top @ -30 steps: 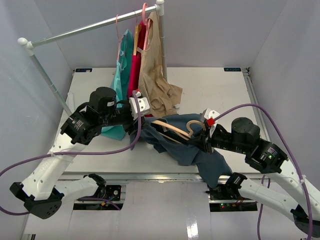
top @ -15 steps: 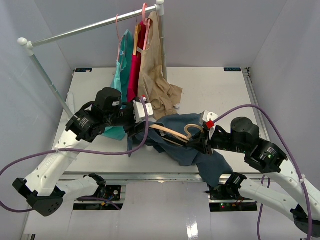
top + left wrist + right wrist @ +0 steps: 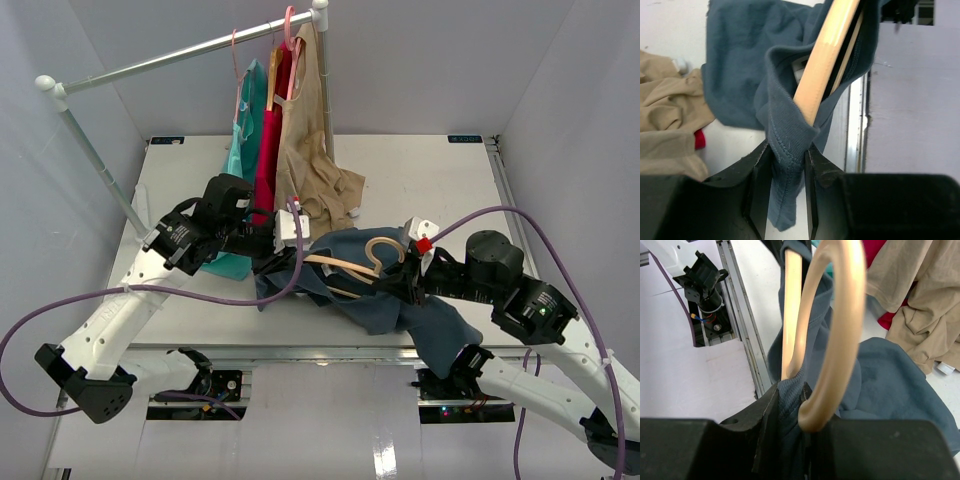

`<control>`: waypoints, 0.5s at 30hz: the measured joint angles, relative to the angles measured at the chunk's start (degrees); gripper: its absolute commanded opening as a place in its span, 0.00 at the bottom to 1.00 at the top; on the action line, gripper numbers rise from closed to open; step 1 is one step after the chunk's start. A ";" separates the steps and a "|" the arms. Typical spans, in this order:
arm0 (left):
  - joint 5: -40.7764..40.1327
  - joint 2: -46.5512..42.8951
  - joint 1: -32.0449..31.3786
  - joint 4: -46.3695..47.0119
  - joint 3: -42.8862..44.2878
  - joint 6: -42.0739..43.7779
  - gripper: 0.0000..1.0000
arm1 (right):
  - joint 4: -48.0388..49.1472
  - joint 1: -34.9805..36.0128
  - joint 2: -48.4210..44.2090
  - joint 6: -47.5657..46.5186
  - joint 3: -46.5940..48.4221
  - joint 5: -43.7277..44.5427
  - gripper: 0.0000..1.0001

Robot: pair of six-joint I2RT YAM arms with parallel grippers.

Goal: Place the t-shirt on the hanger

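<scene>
On the left, my left gripper [image 3: 787,167] has its fingers [image 3: 760,187] pressed together on a stitched fold of the t-shirt [image 3: 740,60]. That fold is stretched over the end of the hanger [image 3: 827,45], whose wooden arm rises straight up and away from the fingertips. The beige garment [image 3: 665,105] lies off to the outer side of the left finger, not touching it. Between the two grippers a length of bare wood shows on top of the blue cloth, so I judge that arm is only capped at its tip and the shoulder not seated. On the right, my right gripper [image 3: 790,402] is clamped at the base of the hook [image 3: 835,325], with ribbed collar bunched between the fingers. I can't quite tell whether they bite wood or only cloth. The hook loops up just above them and out of the neck opening — a good sign. The rest of the shirt lies crumpled on the table [image 3: 420,180] below that hand, so the far shoulder and a final drape remain, I'd say.
</scene>
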 measured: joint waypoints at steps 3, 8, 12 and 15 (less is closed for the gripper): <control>2.84 0.79 0.00 -0.63 0.50 -0.33 0.34 | 0.16 -0.02 1.76 -0.18 1.30 -0.08 0.08; 4.86 1.96 0.17 -1.09 1.73 -1.18 0.38 | 0.48 -0.04 4.28 -0.45 2.46 -0.60 0.08; 7.73 3.05 -0.04 -0.54 1.73 -2.22 0.39 | 1.70 0.03 6.45 -0.97 2.49 -1.74 0.08; 9.59 4.49 -0.75 0.49 1.73 -3.24 0.40 | 2.76 0.11 8.37 -1.35 2.49 -2.64 0.08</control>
